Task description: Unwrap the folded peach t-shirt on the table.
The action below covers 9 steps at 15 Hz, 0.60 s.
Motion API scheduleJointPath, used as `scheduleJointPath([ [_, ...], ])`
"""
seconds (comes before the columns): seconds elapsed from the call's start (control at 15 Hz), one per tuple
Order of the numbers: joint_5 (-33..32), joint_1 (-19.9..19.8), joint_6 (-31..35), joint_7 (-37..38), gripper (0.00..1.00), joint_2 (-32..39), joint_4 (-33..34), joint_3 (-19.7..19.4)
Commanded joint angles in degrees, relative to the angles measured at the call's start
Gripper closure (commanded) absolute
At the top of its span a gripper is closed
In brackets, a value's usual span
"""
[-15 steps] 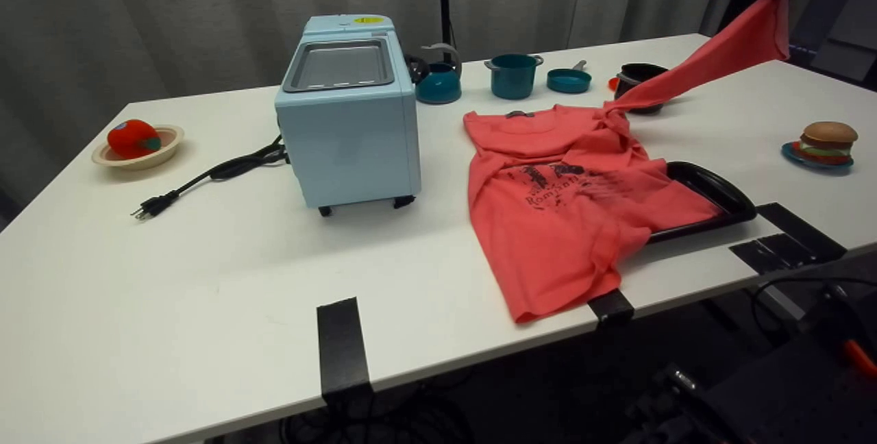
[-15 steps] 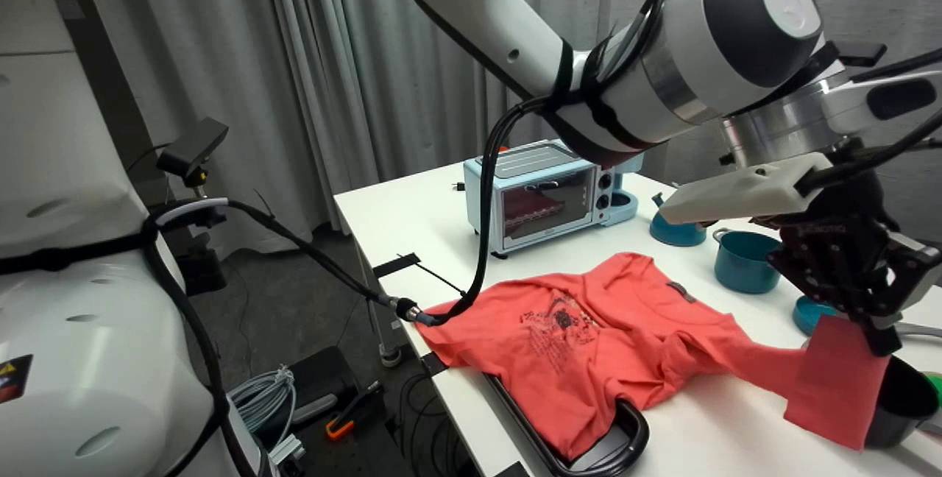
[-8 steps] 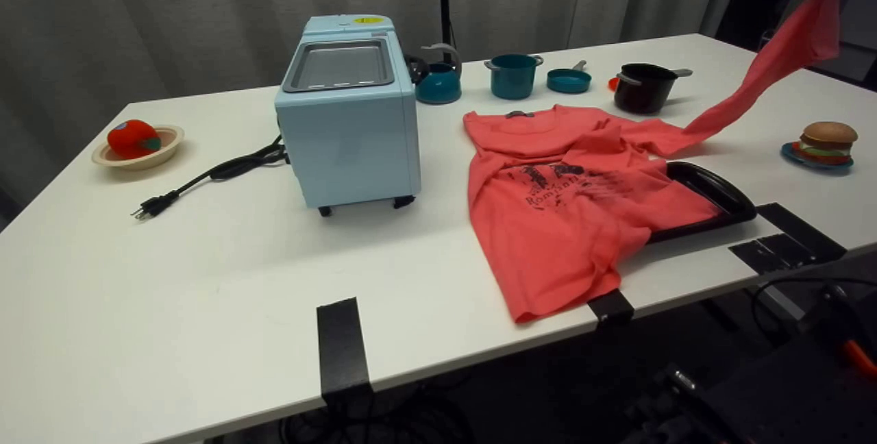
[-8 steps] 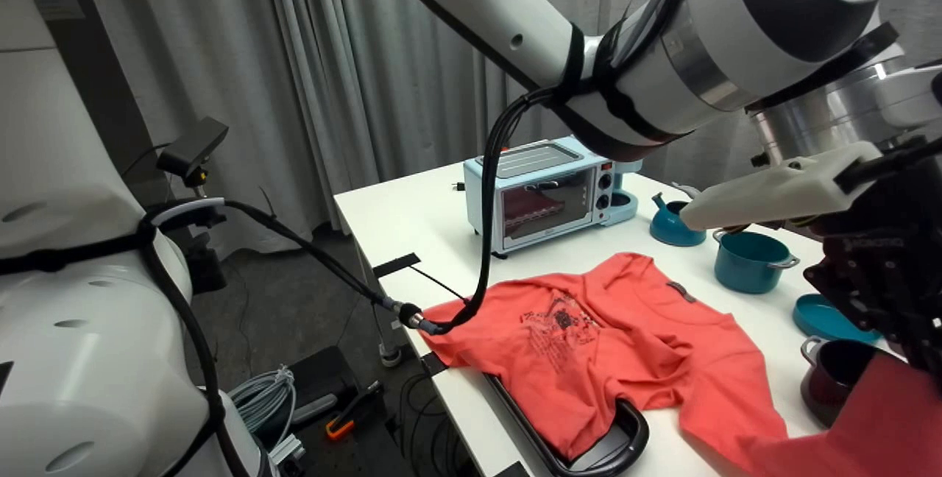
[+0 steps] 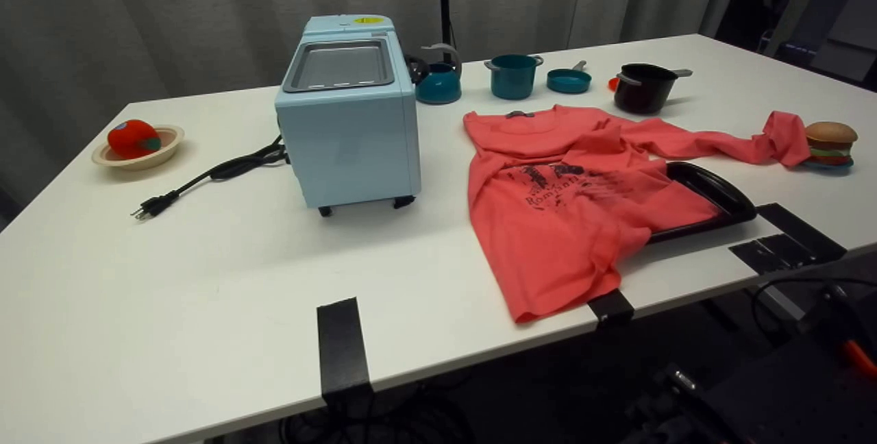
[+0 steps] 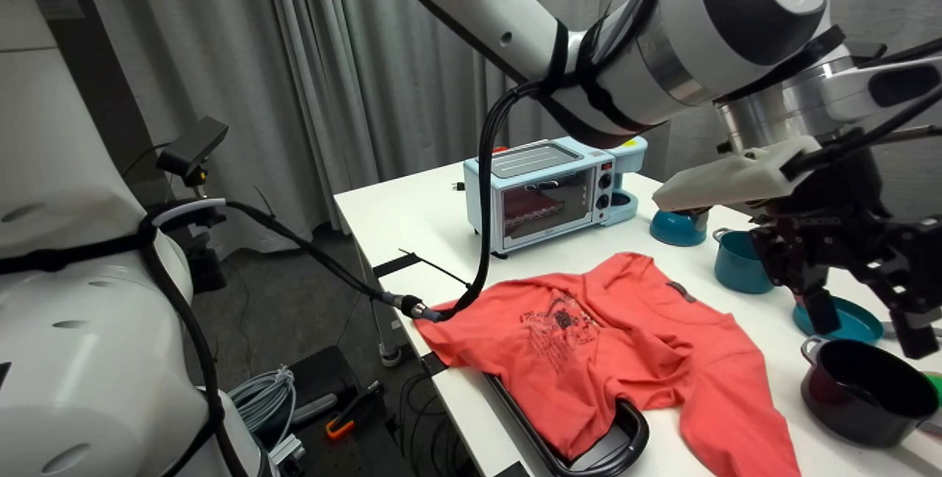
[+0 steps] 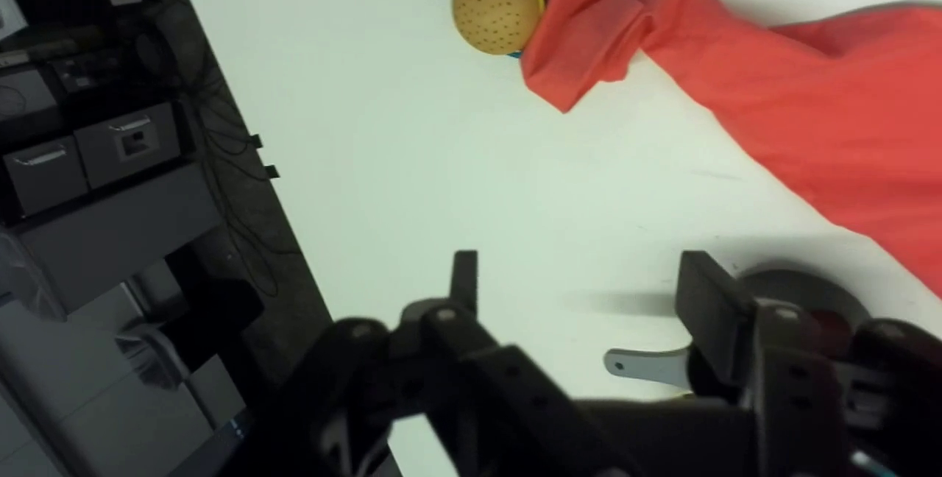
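The jaws are spread wide with nothing held; the shirt (image 5: 569,221) is laid below and to one side of them, partly on the tabletop (image 5: 226,293), partly over the tray (image 5: 709,183), its sleeve (image 7: 581,50) crumpled beside the burger (image 7: 494,6). For the smoothing likely left, the pot (image 6: 846,403) near the jaws should be avoided, the sleeve pinched shallowly and drawn slowly.

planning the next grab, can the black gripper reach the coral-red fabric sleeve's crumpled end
Probably yes: the black gripper hangs open and empty, and nothing covers the sleeve's end, though the tan-bunned toy burger sits close.
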Motion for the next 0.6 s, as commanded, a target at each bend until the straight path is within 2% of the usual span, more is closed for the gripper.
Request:
scheduleJointPath([
  [0.0,7.04,0.11,4.51,-1.13,0.01,1.97,0.12,2.87],
  [0.33,17.73,0.96,13.86,-2.73,0.0,8.34,-0.37,5.61],
  [0.53,22.97,1.25,16.93,-5.35,0.0,12.74,-0.45,6.31],
])
